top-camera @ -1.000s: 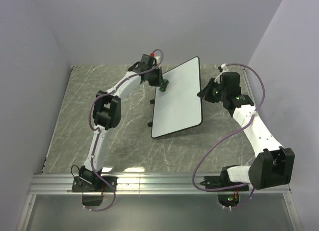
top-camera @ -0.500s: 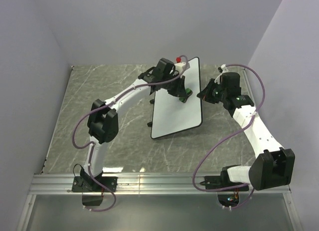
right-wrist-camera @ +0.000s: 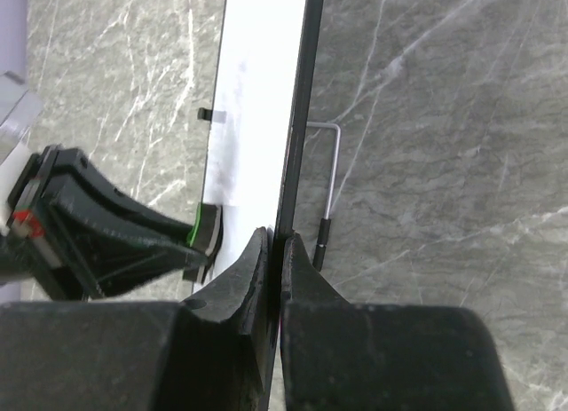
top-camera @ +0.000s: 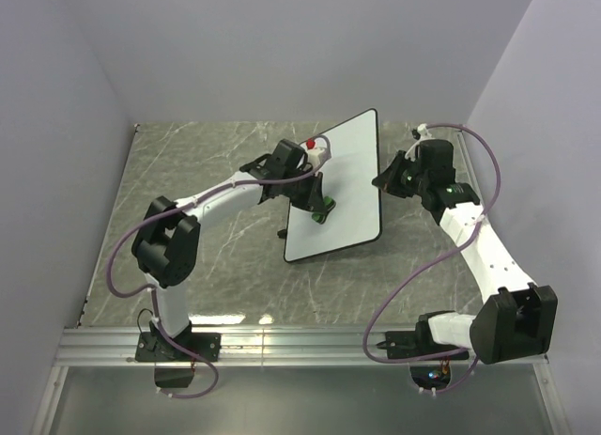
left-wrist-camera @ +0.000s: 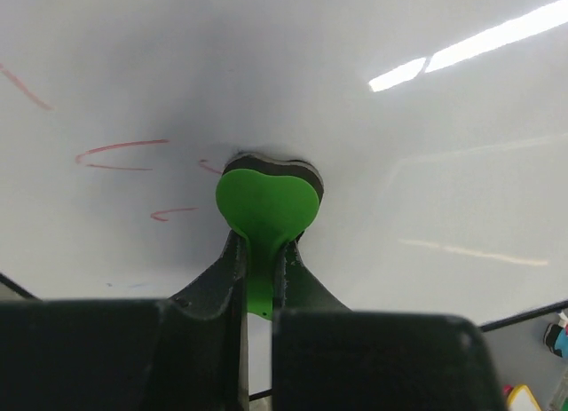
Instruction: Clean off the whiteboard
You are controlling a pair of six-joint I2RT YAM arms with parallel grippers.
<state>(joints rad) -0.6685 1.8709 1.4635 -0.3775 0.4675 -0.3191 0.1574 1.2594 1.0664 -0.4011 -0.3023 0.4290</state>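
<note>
Board: the board (top-camera: 340, 177) stands on the far right-of-centre part of the counter (top-camera: 207, 172), propped on small black feet (top-camera: 283, 233) with its white face tilted up.
Left end effector: the left end effector (left-wrist-camera: 262, 251) is closed on the stem of the green eraser (left-wrist-camera: 266, 202). The eraser's pad lies flat against the board's face, near its left edge in the top view.
Right end effector: the right end effector (right-wrist-camera: 277, 242) is clamped shut on the board's black right rim, with one finger on each side, and steadies the board.
Marks left: thin red marks (left-wrist-camera: 120, 149) show in the left wrist view, all on the left of the eraser. One short stroke touches the pad's edge. The face to the right of the pad looks clean.
Step in hand: wiping the face, probably well along, since only faint strokes show.
How to wipe well: hold the pad square to the face so that its whole underside rubs. Sweep toward the red strokes in overlapping passes, not short dabs.
Pressure: it should be firm enough to lift the ink yet light enough that the propped board does not rock on its feet.
Support: the rim grip should hold while the other arm pushes, or the board may slide across the counter.
Risk: the eraser could twist between the fingers if the pad drags on its edge.
</note>
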